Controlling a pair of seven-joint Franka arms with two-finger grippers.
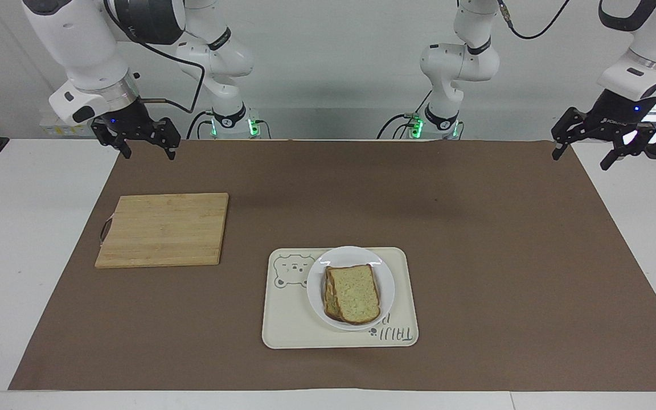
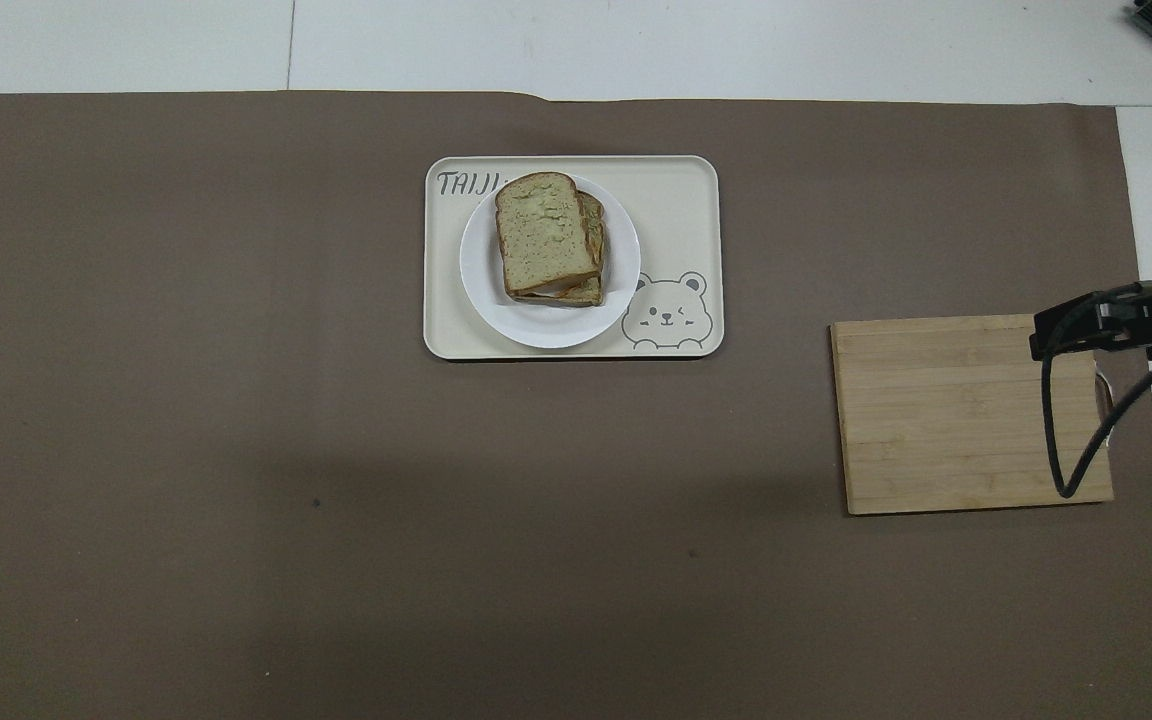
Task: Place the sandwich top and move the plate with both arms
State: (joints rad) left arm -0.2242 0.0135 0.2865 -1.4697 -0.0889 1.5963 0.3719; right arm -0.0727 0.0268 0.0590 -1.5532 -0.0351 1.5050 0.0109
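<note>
sandwich top (image 1: 353, 293) sits on plate (image 1: 384, 280) (apparently stacked); left gripper (image 1: 602, 138), right gripper (image 1: 137, 138) raised, splayed, empty.

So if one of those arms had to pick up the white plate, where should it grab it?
Probably by the bare rim of the plate toward the left arm's end of the table, pinching down from above. The sandwich covers the middle, and the plate lies flat on the tray, so only the rim is free.
</note>
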